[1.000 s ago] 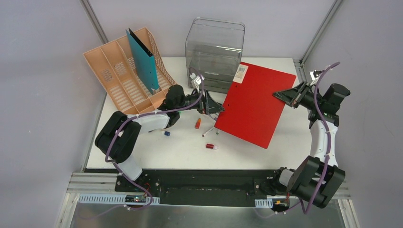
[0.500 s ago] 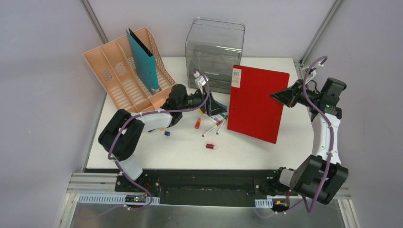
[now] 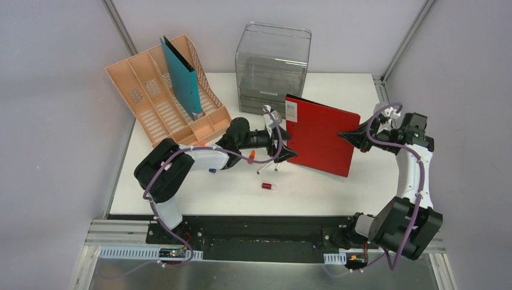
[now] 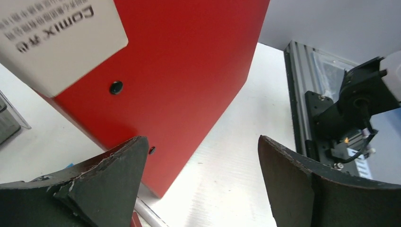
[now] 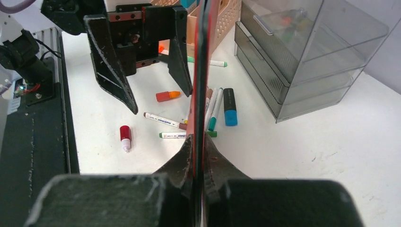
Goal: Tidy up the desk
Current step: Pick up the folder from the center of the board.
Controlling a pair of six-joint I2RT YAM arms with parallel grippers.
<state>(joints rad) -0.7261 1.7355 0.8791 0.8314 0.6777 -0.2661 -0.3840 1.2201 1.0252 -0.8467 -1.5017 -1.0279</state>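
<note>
Red folder (image 3: 318, 136) upright over desk (image 3: 362, 181), right fingers (image 5: 182, 161) pinching one edge, left fingers (image 4: 106, 179) spread beside the other.

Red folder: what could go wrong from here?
1. The right claw pinches the red folder at one edge only; it may pivot or slip.
2. The open left claw sits at its other edge and could knock it.
3. Markers lie on the desk beneath; lowering may scatter them.

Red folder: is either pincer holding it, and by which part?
The right pincer is shut on the red folder's right edge, about midway along it, holding it upright. The left pincer is open near the opposite edge, holding nothing.
</note>
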